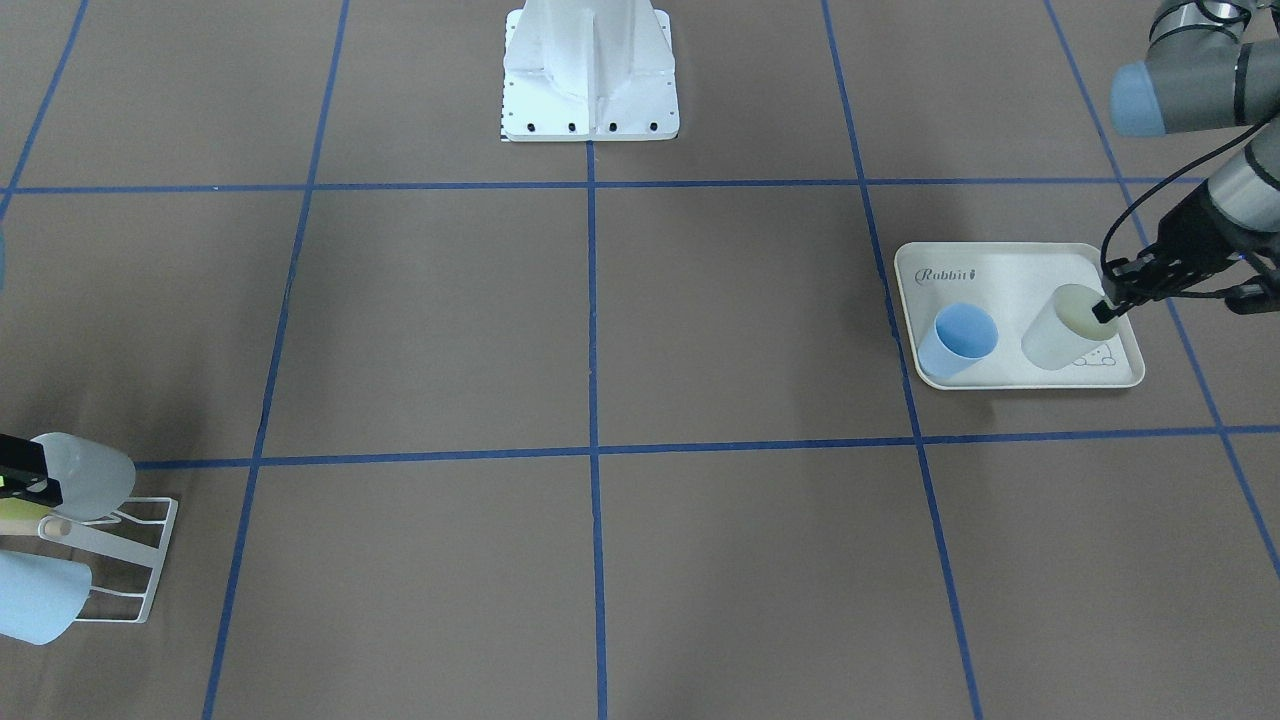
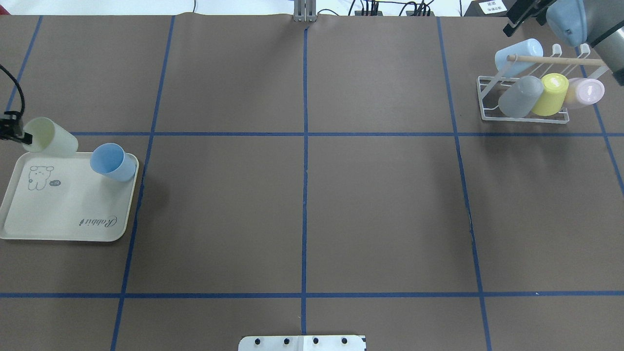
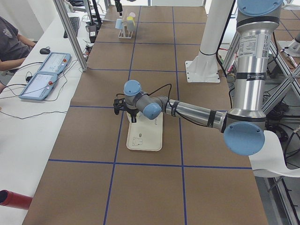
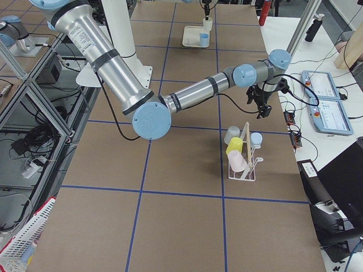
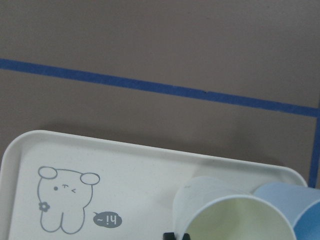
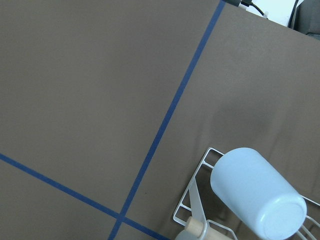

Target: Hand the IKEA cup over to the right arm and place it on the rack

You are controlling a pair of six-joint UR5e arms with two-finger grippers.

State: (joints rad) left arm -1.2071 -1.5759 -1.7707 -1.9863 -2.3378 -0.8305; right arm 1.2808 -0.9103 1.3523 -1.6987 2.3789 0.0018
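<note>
A pale yellow-green IKEA cup (image 1: 1060, 330) (image 2: 51, 139) (image 5: 235, 215) stands tilted over the far end of the cream tray (image 2: 63, 214). My left gripper (image 1: 1105, 310) (image 2: 22, 136) is shut on its rim. A light blue cup (image 1: 960, 340) (image 2: 113, 162) stands next to it on the tray. The white wire rack (image 2: 524, 117) (image 1: 140, 560) (image 4: 244, 170) carries light blue, grey, yellow and pink cups. The right arm (image 2: 580, 24) hangs above the rack's far side. Its gripper (image 4: 262, 109) (image 1: 25, 470) is wide open.
The tray (image 1: 1010, 270) has a rabbit drawing and lies at the table's left end. The robot's white base plate (image 1: 590, 110) is mid-table at the near edge. Blue tape lines (image 2: 304, 170) cross the brown table. A person sits at tablets (image 3: 47, 77) beyond the table.
</note>
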